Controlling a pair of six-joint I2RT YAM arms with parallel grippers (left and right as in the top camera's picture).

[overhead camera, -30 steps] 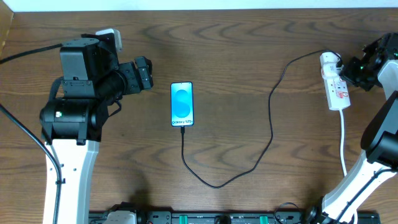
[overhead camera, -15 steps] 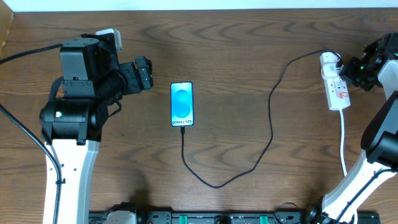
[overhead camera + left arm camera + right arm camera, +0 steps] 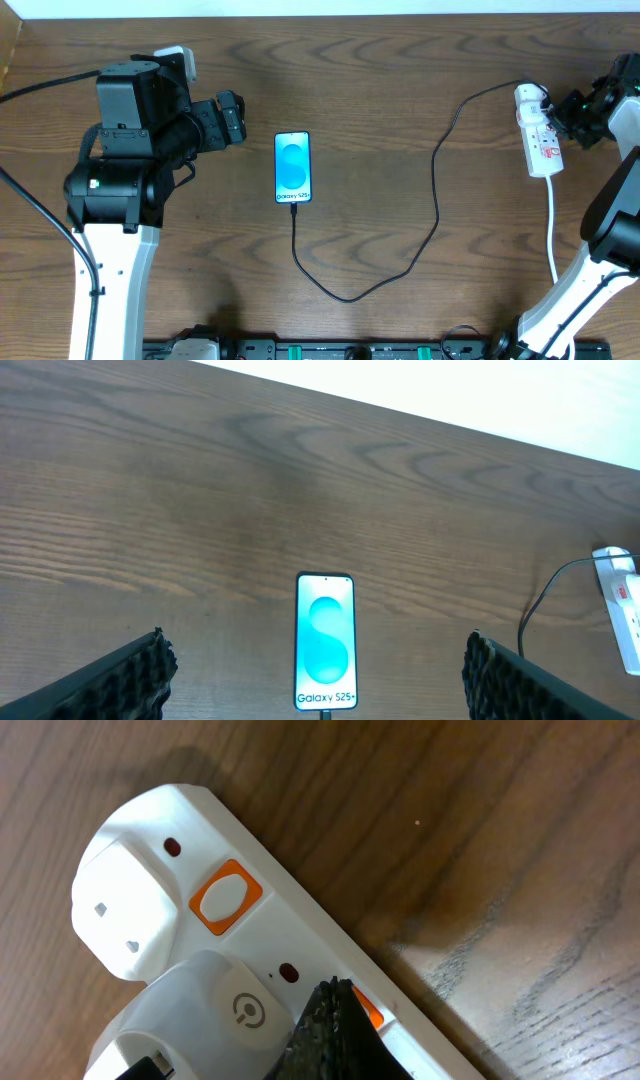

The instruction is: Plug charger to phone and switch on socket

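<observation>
**So, pressing a switch on a socket that will probably skate**

Right now the phone [image 3: 293, 167] lies flat mid-desk, screen lit. The charger [image 3: 437, 200] runs from its bottom edge in a loose loop over to the socket [image 3: 541, 143] at the right edge of the desk [image 3: 400, 80]. The tip looks seated in the phone, though I can't swear to it from above.

The right gripper [image 3: 335, 1020] is clenched with nothing in it. Its closed tip sits on the socket's face, right at an orange switch [image 3: 368, 1010] beside the white plug [image 3: 215, 1010]. The left gripper [image 3: 238, 120] is spread wide and empty, just left of the phone.

Handling-wise, my read:
- The socket is light, hard, smooth plastic, so any sideways shove will likely slide it on the wood. Push straight down on the switch, not at an angle.
- The charger is thin and floppy. Take it by the stiff connector end, never mid-cable.
- The phone is slim, glassy and slippery. If it needs steadying, pinch the long black edges, not the screen.
</observation>
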